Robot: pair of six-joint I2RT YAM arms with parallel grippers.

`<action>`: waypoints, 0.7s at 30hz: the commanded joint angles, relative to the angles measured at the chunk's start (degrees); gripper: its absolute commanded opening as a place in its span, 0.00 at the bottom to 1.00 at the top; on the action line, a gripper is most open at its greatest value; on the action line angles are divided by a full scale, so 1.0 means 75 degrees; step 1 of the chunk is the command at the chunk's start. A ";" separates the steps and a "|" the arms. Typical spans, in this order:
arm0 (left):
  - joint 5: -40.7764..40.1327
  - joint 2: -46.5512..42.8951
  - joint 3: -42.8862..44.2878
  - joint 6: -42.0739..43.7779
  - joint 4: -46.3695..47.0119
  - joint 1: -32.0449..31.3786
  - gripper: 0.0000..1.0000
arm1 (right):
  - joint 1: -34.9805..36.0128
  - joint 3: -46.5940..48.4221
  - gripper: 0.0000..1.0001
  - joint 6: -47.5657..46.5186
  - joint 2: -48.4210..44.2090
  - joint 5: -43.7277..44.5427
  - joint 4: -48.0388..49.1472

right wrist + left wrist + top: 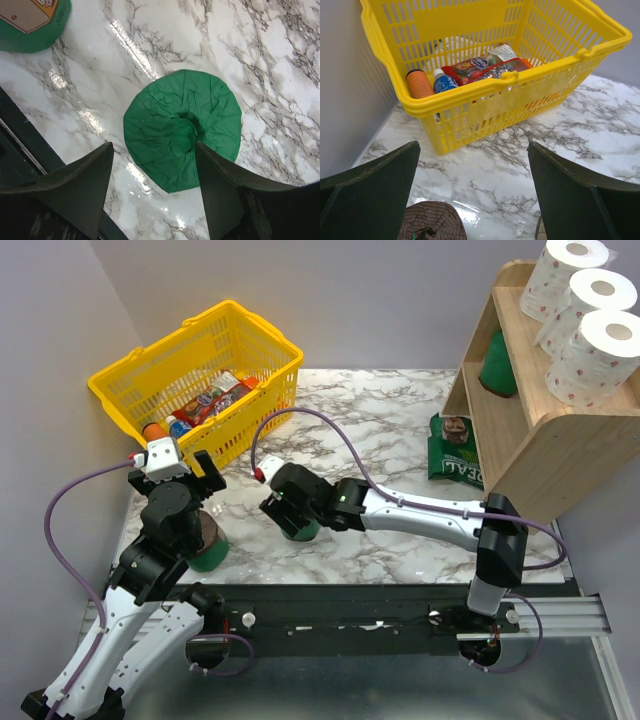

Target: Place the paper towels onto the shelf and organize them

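Note:
Three white paper towel rolls (pixel 585 315) stand on the top tier of the wooden shelf (pixel 560 440). One green roll (pixel 497 365) sits on its lower tier. My right gripper (pixel 277 505) is open, pointing down over a green roll (pixel 302 530) standing mid-table. In the right wrist view the gripper (pixel 152 150) has this roll (pixel 182 127) just ahead, partly between its fingers. My left gripper (pixel 200 480) is open and empty above another green roll with a brown end (pixel 208 545). That brown end (pixel 432 225) shows below the left gripper (pixel 473 150) in the left wrist view.
A yellow basket (pixel 130 390) with bottles and packets stands at the far left, right in front of my left gripper (pixel 485 95). A green snack bag (pixel 453 450) leans by the shelf's foot. The black rail (pixel 380 610) marks the table's near edge.

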 commanded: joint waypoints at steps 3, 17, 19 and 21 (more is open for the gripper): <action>-0.0220 0.0008 -0.0033 -0.0104 0.0207 -0.0023 0.99 | 0.0041 0.0559 0.74 0.0054 0.0836 0.0120 0.0040; -0.0150 0.0020 -0.0044 -0.0080 0.0242 -0.0023 0.99 | 0.0053 0.0805 0.67 0.0031 0.1540 0.0671 -0.0241; -0.0150 0.0008 -0.0044 -0.0080 0.0242 -0.0023 0.99 | 0.0053 0.0817 0.67 0.0043 0.1576 0.0648 -0.0300; -0.0150 0.0008 -0.0044 -0.0080 0.0218 -0.0023 0.99 | 0.0053 0.0852 0.66 0.0031 0.1634 0.0648 -0.0370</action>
